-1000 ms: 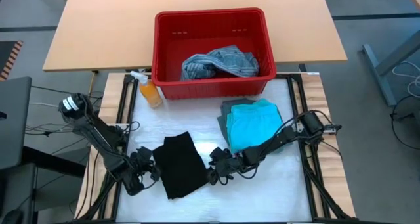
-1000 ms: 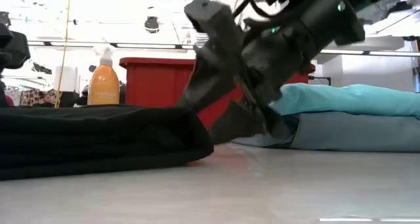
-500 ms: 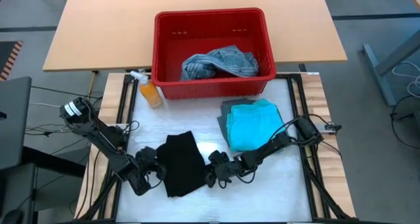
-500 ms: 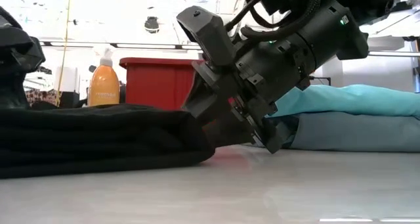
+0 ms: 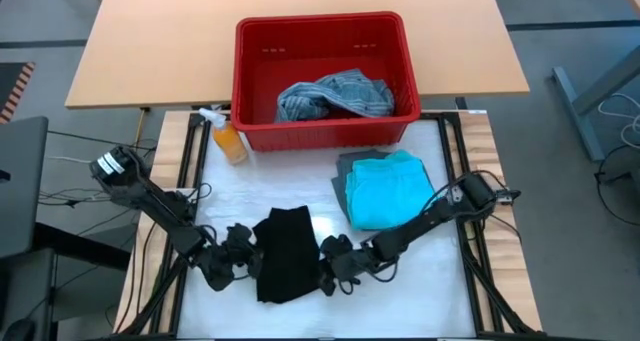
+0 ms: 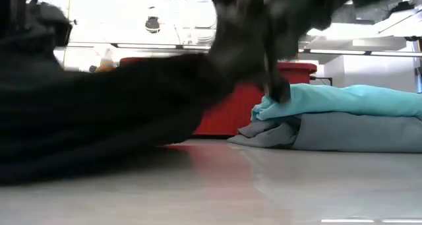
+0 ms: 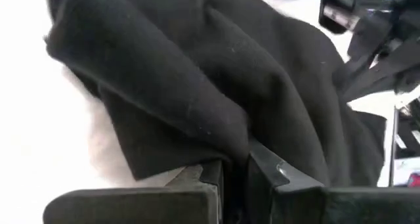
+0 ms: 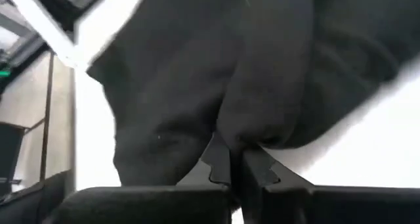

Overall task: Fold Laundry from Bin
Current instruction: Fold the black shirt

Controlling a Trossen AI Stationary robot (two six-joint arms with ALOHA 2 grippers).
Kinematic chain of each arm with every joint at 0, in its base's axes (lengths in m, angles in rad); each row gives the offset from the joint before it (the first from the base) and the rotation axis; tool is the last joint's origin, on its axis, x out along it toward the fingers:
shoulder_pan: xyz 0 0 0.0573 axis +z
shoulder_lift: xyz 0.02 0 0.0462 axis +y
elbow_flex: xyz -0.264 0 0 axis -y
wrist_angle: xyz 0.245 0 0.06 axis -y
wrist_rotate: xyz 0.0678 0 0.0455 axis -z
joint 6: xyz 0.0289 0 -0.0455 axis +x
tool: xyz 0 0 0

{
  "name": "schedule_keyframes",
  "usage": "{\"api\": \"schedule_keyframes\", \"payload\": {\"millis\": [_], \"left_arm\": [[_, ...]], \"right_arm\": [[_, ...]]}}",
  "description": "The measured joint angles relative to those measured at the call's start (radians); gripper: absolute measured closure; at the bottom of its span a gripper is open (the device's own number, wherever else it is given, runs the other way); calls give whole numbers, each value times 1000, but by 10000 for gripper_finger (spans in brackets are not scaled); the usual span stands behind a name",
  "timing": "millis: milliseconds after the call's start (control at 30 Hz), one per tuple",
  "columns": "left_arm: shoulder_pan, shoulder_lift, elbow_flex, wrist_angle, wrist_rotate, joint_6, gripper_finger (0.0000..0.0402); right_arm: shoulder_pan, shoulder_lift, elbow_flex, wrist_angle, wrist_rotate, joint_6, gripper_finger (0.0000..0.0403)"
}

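Note:
The folded black garment point(image 5: 287, 254) lies on the white table cover near the front, bunched narrow between my two grippers. My left gripper point(image 5: 249, 253) is shut on its left side, and my right gripper point(image 5: 326, 268) on its right side. In the low view the black garment point(image 6: 99, 113) bulges up and my right gripper shows above it. A turquoise garment point(image 5: 385, 189) lies folded on top of a grey-green one point(image 5: 345, 171) at the right. The red bin point(image 5: 325, 31) at the back holds a mottled blue-grey garment point(image 5: 335, 94). My left gripper pinches the black garment's left edge point(image 7: 226, 142) between its two fingers, where the cloth bulges in a fold. The fingers point(image 7: 266, 168) slant down from the table's left. The garment's middle rests on the table. My right gripper pinches a fold at the black garment's right edge point(image 8: 243, 135) between its two fingers point(image 8: 216, 165). It comes from the table's right, slanting down. The cloth is gathered and raised at the fingers point(image 6: 217, 60); the rest lies on the table.
An orange spray bottle point(image 5: 228, 141) stands left of the bin's front corner. The folded stack point(image 6: 343, 116) sits close behind my right arm. Bare white cover point(image 5: 400, 301) lies at the front right, with black frame rails point(image 5: 470, 241) along both sides.
Both grippers have shut on the black garment. My left gripper has moved toward the table's right, into the garment's left edge, and tipped. The garment, flat and wide before, is now pushed narrower, and its edges have risen off the table.

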Motion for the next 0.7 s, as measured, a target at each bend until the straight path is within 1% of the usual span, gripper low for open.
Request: {"api": "schedule_keyframes", "payload": {"millis": [167,333,400,567,633,700], "left_arm": [[52,-66,70,21,-35,220,389],[164,-90,145,22,-15,418,390],[225,-92,177,58,20,513,390],[374,-91,284,129,120,756,391],[423,-92,327,134,172,812,391],[469,-81,359,136,248,834,391]], "right_arm": [[1,-152,13,-145,26,-98,377],[5,-328,13,-350,95,-142,377],[-2,-388,13,-421,98,-161,377],[-36,-533,13,-535,97,-215,377],[-53,-594,13,-613,95,-213,377],[-71,-648,13,-705,80,-201,377]]}}
